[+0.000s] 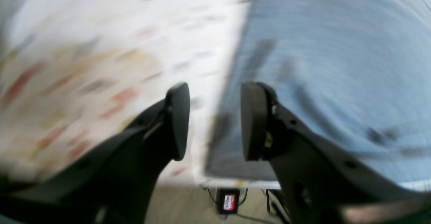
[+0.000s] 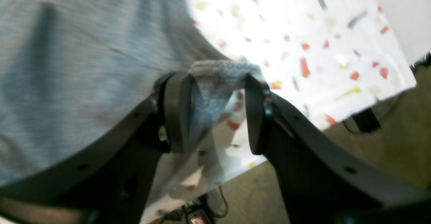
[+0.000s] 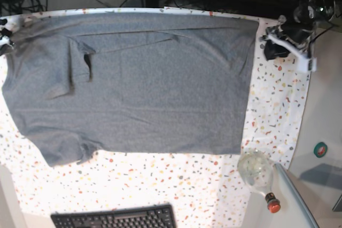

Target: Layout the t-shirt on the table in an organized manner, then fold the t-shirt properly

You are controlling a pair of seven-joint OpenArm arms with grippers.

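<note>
a: base view — the t-shirt, heather-grey soft knit with no print, lies spread across the table, most of it flat. one sleeve bunches at the lower left corner, and a shallow fold runs across the fabric near the far edge.

b: and the table's surface?

a: white cloth flecked with small red, yellow and grey chips, terrazzo-like. a clear glass bottle with a red cap lies on its side near the table's corner, apart from the shirt. a black keyboard shows at the bottom edge of the frame.

b: the left gripper?

a: left wrist view, blurred — the left gripper stands with its dark, rounded jaws parted, nothing between them. it sits over the straight edge of the shirt, one finger over speckled cloth, the other over grey fabric.

b: the right gripper?

a: right wrist view — the right gripper also has its jaws apart. a small hump of grey knit rises between the fingers, draped against the one on the shirt's side. the picture does not show the pads pressing on it; whether the fabric is truly held, i cannot tell.

b: where is that arm in the base view?

a: only a sliver of it at the left edge, by the shirt's far corner.
</note>
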